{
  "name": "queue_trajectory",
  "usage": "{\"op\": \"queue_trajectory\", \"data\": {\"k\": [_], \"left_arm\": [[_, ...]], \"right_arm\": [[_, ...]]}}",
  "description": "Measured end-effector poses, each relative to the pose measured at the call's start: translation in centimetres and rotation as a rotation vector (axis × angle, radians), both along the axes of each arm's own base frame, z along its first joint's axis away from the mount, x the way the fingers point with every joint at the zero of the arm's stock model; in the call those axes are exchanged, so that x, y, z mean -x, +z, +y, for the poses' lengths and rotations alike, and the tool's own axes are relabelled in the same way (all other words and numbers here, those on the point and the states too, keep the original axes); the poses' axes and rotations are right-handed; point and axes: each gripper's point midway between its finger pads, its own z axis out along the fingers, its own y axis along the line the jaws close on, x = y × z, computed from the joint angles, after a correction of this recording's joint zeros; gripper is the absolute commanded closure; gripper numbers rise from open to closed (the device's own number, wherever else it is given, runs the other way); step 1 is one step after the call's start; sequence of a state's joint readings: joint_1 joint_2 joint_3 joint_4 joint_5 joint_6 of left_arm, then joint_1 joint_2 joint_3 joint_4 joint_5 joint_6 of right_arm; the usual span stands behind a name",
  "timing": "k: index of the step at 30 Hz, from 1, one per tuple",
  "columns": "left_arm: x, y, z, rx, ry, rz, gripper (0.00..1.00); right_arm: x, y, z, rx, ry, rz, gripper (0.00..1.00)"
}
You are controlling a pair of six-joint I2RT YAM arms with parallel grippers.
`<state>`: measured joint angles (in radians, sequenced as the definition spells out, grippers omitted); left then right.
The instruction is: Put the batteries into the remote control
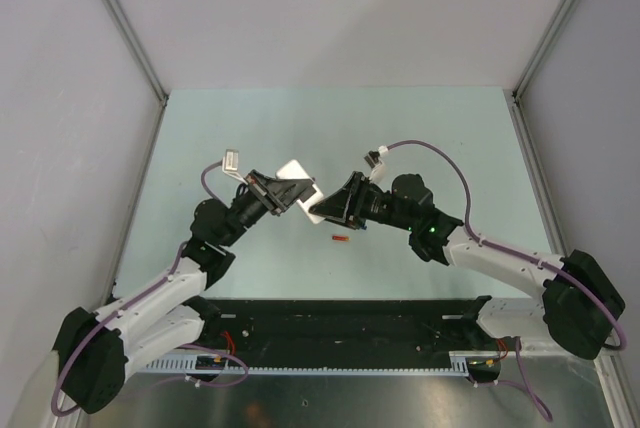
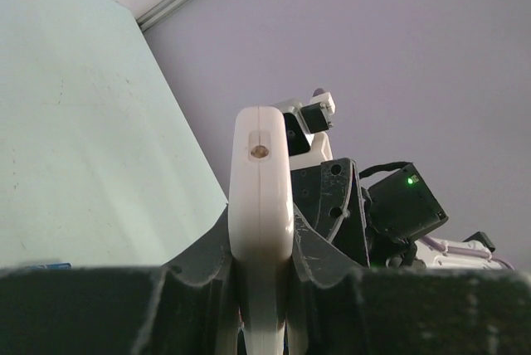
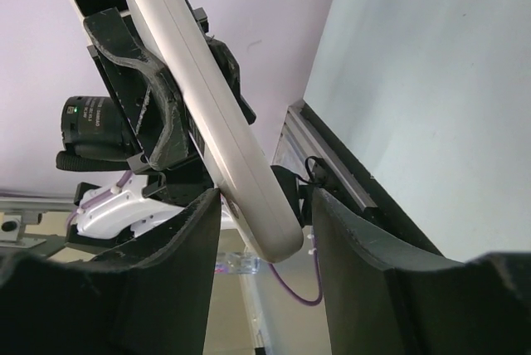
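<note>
Gripping a white remote control (image 2: pixel 260 206) by its two flat faces, the left arm's fingers (image 2: pixel 203 251) are shut tight on it and hold it raised above the pale green bench (image 1: pixel 420 138). From the left wrist the remote is seen edge-on between those fingers, its narrow end pointing away toward the right arm. Its long axis slants across the left fingers to the right fingers (image 3: pixel 187 272), and its free end sits inside the gap between them. The right fingers are partly open, one on each side of the remote's end. A sliver of space shows on at least one side, so they do not appear to clamp it yet. Below this meeting point, one small orange-red battery (image 1: pixel 340 239) lies flat on the bench, its long axis running left to right, nearer the right arm than the left. Count: one remote, one battery in view, two arms. No open battery slot shows from any view.
</note>
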<state>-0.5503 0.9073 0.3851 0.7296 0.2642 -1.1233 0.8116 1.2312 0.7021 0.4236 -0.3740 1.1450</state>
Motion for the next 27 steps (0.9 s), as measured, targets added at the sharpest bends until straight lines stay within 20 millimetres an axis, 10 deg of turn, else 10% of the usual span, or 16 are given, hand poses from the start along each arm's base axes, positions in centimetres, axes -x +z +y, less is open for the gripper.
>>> {"op": "queue_trajectory", "data": {"k": [27], "left_arm": [[0.31, 0.43, 0.70, -0.006, 0.042, -0.012, 1.00]], "right_arm": [[0.40, 0.53, 0.30, -0.003, 0.018, -0.009, 0.70]]}}
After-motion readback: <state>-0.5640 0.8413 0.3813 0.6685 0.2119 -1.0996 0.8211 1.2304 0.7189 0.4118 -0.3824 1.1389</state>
